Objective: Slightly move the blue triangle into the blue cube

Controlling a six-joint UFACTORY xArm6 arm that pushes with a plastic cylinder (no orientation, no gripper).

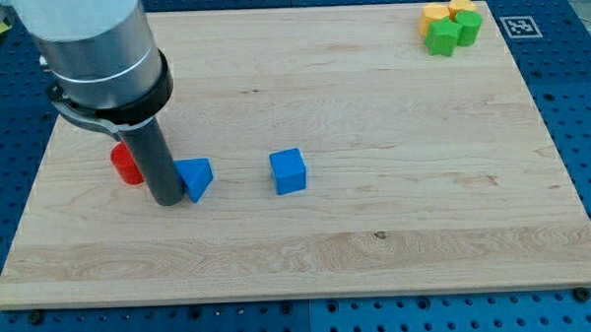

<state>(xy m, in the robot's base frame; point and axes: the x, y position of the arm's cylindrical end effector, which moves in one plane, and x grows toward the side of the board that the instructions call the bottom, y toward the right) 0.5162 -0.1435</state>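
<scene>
The blue triangle lies on the wooden board left of centre. The blue cube sits to its right, a gap apart from it. My tip rests on the board right against the triangle's left side. The rod rises from there to the grey arm at the view's top left.
A red block sits just left of the rod, partly hidden behind it. A cluster of yellow, orange and green blocks sits at the board's top right corner. A blue pegboard surrounds the board.
</scene>
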